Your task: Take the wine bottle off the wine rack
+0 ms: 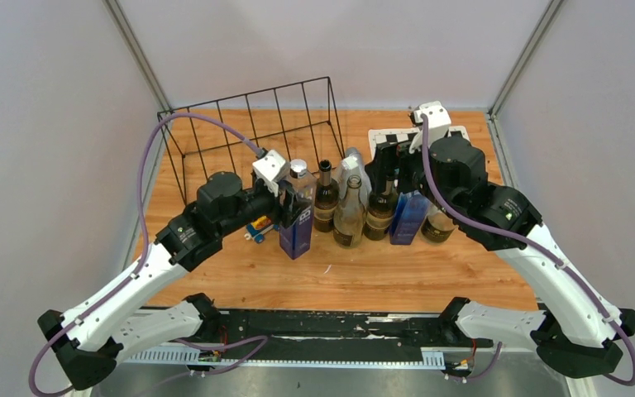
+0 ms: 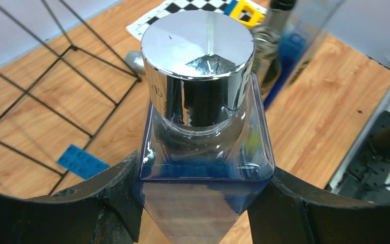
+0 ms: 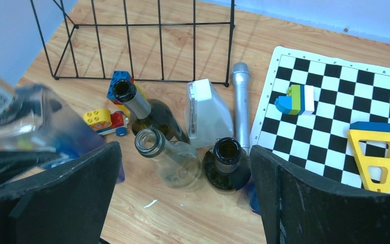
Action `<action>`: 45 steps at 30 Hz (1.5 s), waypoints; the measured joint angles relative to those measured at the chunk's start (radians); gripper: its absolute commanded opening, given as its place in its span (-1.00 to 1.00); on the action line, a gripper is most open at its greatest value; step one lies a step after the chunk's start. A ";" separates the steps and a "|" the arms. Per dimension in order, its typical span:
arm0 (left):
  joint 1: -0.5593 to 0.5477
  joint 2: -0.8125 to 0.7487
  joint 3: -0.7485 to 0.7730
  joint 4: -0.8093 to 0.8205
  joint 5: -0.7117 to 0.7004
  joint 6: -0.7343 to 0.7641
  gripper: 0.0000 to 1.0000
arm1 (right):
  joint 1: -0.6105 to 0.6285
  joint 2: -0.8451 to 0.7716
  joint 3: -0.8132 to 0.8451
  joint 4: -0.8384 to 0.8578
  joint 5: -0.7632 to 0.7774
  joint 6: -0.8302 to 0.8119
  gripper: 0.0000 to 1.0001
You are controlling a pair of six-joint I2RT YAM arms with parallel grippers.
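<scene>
Black wire rack [image 1: 252, 132]: holds no bottle you can see. Left gripper [image 2: 203, 203]: clamped on blue bottle [image 2: 205, 152], just before rack. Wine bottle [image 1: 325, 198]: upright, off rack, right of it. Right gripper [image 3: 185, 195]: spread wide, empty. Removal looks done; you likely have only the release left.

Left gripper [image 1: 291, 217] grips blue bottle [image 1: 298, 237] before the wine rack [image 1: 252, 131].
</scene>
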 measured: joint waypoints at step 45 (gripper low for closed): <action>-0.420 0.573 -0.125 0.881 0.058 0.039 -1.00 | 0.000 -0.057 0.212 0.025 0.095 0.008 0.99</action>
